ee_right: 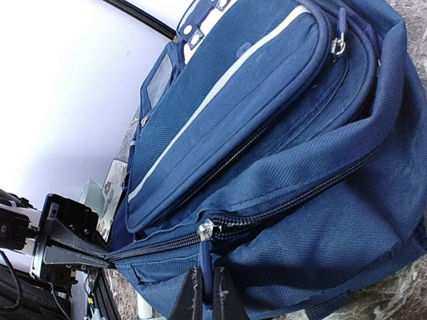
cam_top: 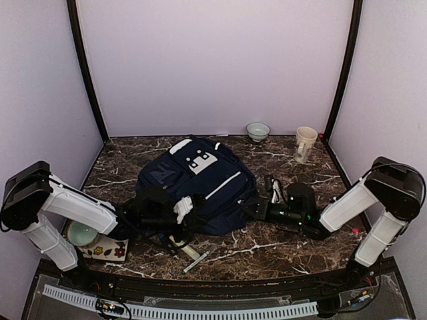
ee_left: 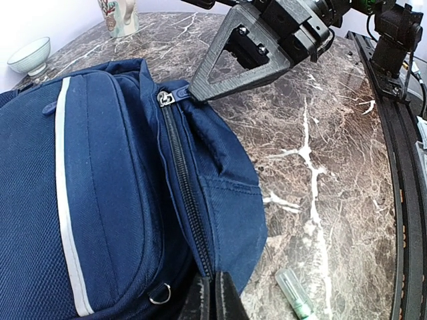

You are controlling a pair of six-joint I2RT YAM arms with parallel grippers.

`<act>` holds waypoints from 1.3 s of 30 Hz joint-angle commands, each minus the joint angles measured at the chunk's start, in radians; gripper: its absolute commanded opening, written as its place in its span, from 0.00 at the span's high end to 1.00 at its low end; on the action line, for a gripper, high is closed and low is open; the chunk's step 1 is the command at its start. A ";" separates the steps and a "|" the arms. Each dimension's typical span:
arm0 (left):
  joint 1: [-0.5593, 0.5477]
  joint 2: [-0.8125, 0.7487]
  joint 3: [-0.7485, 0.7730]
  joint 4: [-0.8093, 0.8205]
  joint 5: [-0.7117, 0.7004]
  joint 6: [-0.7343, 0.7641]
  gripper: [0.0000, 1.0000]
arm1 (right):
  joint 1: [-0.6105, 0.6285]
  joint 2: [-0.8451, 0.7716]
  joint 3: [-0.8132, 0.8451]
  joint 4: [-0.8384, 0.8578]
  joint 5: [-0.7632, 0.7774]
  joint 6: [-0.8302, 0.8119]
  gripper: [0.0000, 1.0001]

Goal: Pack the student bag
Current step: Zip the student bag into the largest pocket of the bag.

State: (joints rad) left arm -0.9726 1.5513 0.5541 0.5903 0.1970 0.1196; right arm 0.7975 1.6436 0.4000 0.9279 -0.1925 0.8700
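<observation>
Placement: the student bag (cam_top: 200, 183) is lying flat on the marble table (cam_top: 287, 250) between the two arms, with its front facing up and its white patch pointing toward the far wall.
Left side: the left gripper (ee_left: 212, 283) is pressing its fingers together on the bag's blue fabric, right at the near end of a zipper track.
Right side: the right gripper (ee_right: 205, 280) is clamping the zipper pull (ee_right: 203, 257), a blue tab hanging from a metal slider. Both fingers are closing tight on the tab.
Zipper: the track is running straight from one gripper to the other along the bag's side, and its teeth are looking meshed along that stretch. Beyond the slider I cannot tell whether they are meshed.
Far edge: a white bowl (cam_top: 257, 131) and a cream mug (cam_top: 305, 143) are standing near the back wall, well apart from the bag.
Near left: a pale green bowl (cam_top: 83, 233) is sitting on a flowered mat (cam_top: 110, 251), partly hidden by the left arm.
Near edge: a green-capped tube (ee_left: 297, 300) and a pen (cam_top: 199, 259) are lying on the marble just in front of the bag.
</observation>
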 commanded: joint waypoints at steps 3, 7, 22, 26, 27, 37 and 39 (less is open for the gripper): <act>-0.006 -0.025 -0.056 -0.007 -0.032 -0.021 1.00 | -0.101 -0.017 -0.014 -0.045 0.151 -0.030 1.00; -0.006 0.023 -0.038 -0.003 -0.146 -0.027 1.00 | -0.094 -0.028 -0.031 -0.024 0.055 -0.074 1.00; 0.051 -0.025 -0.063 -0.029 -0.413 -0.041 1.00 | 0.208 -0.012 -0.004 0.010 0.125 -0.058 1.00; 0.001 -0.107 -0.086 -0.013 -0.216 0.026 0.83 | 0.210 -0.013 -0.003 0.017 0.157 -0.045 1.00; -0.012 -0.123 -0.083 -0.011 -0.179 0.036 0.73 | 0.210 -0.015 -0.001 0.008 0.163 -0.051 1.00; -0.023 0.037 0.108 -0.072 -0.031 0.096 0.48 | 0.210 -0.006 0.000 -0.013 0.144 -0.082 1.00; -0.022 0.085 0.148 -0.081 -0.050 0.116 0.48 | 0.210 -0.001 -0.006 -0.003 0.123 -0.086 1.00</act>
State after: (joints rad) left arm -0.9951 1.5593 0.6281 0.5526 0.1356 0.1810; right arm 0.9958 1.6245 0.4000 0.8883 -0.0414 0.8021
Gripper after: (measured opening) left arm 0.519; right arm 0.030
